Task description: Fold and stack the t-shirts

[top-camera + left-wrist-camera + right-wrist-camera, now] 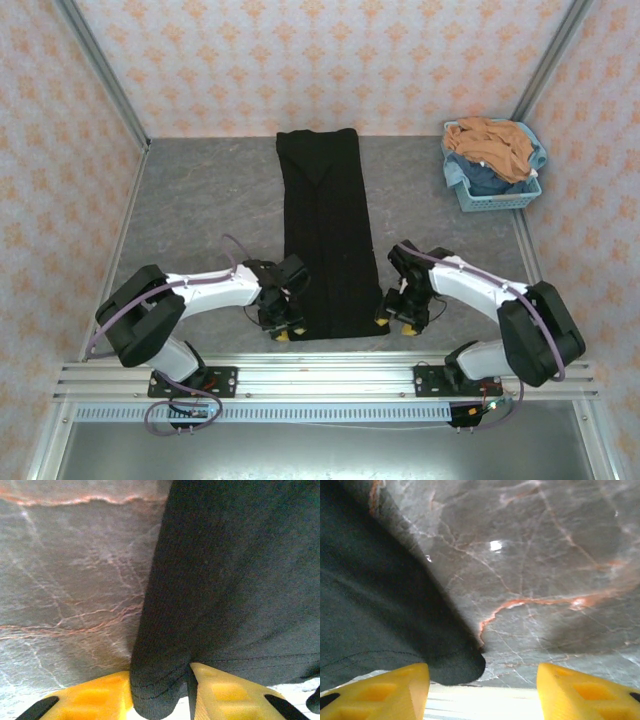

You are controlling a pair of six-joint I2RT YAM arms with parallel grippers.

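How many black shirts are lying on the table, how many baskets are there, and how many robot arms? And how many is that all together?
black t-shirt: 1
blue basket: 1
robot arms: 2, the left arm and the right arm
Total: 4

Black t-shirt (328, 235) — folded into a long narrow strip — flat on the table (200, 200).
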